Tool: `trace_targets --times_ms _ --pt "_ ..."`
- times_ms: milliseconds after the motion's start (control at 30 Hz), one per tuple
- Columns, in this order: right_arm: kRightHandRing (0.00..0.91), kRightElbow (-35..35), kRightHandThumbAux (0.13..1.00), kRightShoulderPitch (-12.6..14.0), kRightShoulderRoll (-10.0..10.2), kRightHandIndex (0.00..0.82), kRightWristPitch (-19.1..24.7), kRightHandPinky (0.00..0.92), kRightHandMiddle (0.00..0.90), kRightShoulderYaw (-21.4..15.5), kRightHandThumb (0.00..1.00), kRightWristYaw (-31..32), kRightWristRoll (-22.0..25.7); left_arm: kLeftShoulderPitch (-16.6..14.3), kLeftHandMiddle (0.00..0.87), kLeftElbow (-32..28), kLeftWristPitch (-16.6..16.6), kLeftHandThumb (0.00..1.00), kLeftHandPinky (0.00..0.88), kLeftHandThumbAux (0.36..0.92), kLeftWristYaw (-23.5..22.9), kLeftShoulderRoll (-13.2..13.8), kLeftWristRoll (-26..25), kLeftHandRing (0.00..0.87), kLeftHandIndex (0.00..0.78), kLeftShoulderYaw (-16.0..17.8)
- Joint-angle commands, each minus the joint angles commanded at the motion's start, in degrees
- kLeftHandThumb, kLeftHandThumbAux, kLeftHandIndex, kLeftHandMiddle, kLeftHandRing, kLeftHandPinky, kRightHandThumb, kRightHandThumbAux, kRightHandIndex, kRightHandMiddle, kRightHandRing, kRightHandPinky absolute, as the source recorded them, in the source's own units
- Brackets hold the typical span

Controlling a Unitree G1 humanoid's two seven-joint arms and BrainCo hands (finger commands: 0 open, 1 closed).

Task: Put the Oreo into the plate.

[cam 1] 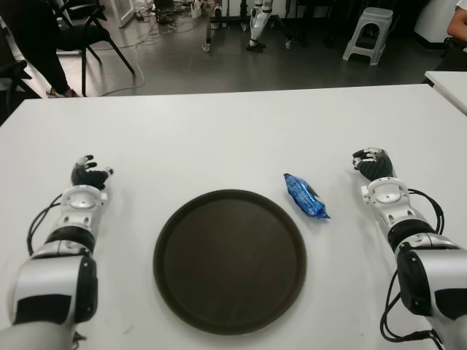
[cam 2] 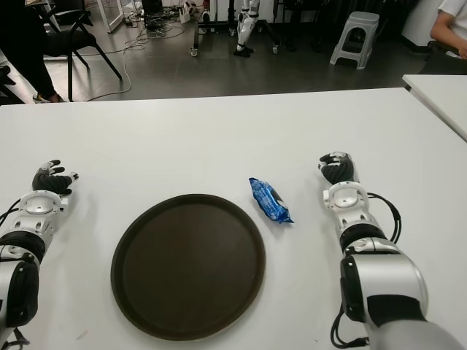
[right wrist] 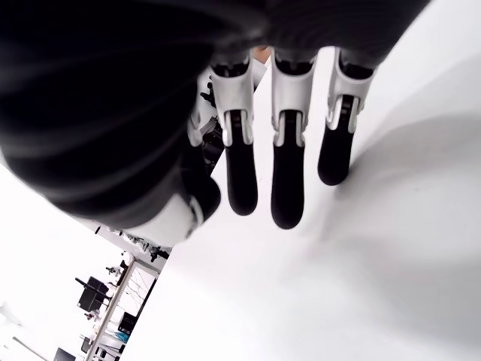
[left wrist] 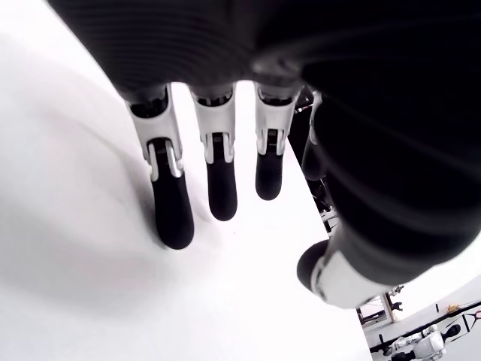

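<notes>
A blue Oreo packet lies on the white table, just off the right rim of a round dark brown plate that holds nothing. My right hand shows to the right of the packet, a short gap away, its fingers stretched out and holding nothing. Far to the left of the plate is my left hand; its fingers are likewise spread over bare table with nothing in them.
The table's far edge runs across the back, with a dark floor, black chairs, a grey stool and cables beyond. A second white table stands at the far right. A person's legs show at the back left.
</notes>
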Motion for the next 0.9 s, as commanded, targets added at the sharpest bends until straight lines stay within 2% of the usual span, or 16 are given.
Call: trace_targets --times_ms 467,900 --pt "0.412 0.01 0.728 -0.09 -0.18 0.411 -0.14 0.447 0.379 1.05 0.690 -0.75 -1.24 -0.08 0.156 0.01 -0.07 0.277 0.206 0.776 -0.31 0.01 -0.15 0.183 0.097 0.30" --pt "0.411 -0.02 0.727 -0.05 -0.01 0.408 -0.12 0.467 0.364 0.32 0.689 -0.20 -0.22 0.10 0.163 0.06 -0.36 0.328 0.218 0.778 -0.32 -0.05 -0.54 0.194 0.115 0.79"
